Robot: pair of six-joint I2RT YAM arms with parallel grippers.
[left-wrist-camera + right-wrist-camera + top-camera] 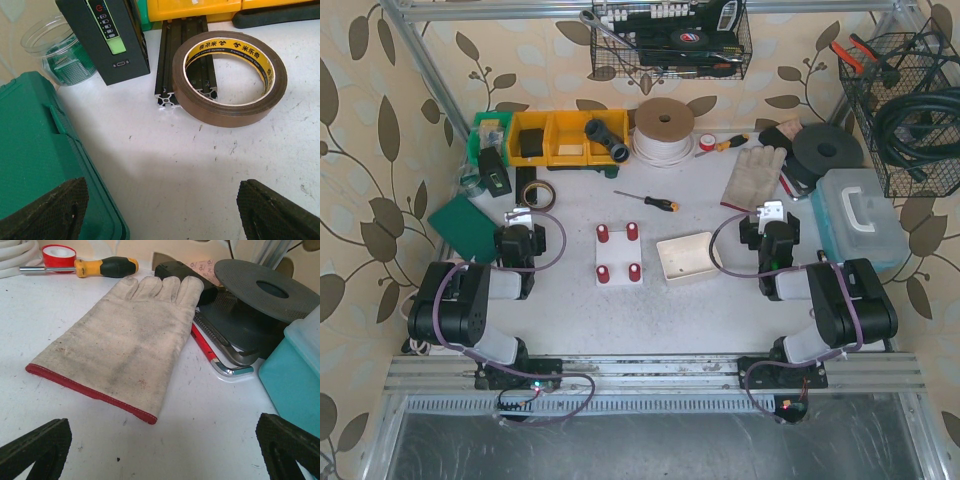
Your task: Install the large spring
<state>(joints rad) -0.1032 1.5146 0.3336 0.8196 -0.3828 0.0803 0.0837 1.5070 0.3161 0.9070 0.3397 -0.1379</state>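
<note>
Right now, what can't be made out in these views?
Spring: none identifiable; top view too small to show what the tray holds.
Green case: cut by left wrist view's edge.
Blue box: cut by right wrist view's edge.
Basket tools: too small, top view.

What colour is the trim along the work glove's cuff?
Red trim on an off-white glove; it shows best in the right wrist view.

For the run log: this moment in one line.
left claw open, empty | right claw open, empty | red-post fixture mid-table, untouched | white tray beside it
</note>
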